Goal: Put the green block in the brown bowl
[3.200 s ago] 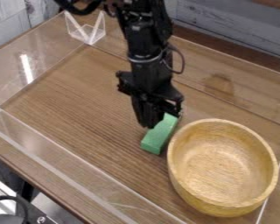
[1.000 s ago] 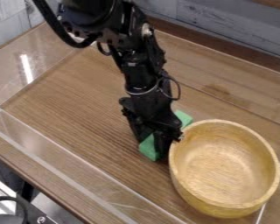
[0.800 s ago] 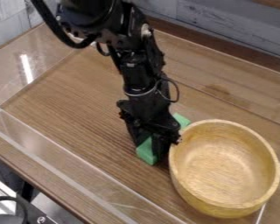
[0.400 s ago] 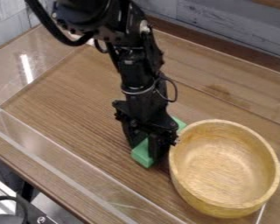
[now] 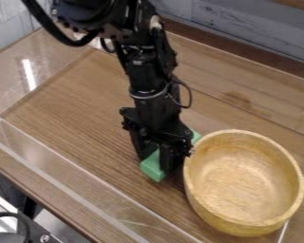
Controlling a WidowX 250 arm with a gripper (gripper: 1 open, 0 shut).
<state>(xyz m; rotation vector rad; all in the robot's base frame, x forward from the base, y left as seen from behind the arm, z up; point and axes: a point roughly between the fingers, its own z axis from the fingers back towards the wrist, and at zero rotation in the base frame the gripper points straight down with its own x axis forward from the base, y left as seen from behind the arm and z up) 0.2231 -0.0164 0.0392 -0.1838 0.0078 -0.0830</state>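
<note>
Camera view
Arm: black, reaches in from upper left, wrist pointing almost straight down over the wooden table (image 5: 79,114).
Gripper (image 5: 159,161): jaws pinched on the green block, one finger on each long side.
Green block (image 5: 155,169): its lower end shows below the fingers and its far end behind the gripper, just left of the bowl's rim; whether it touches the table I cannot tell.
Brown bowl (image 5: 243,214): upright at lower right, nothing inside, rim just beside the gripper, apart from the block.
Clear wall (image 5: 66,195): low transparent panel along the near table edge.
</note>
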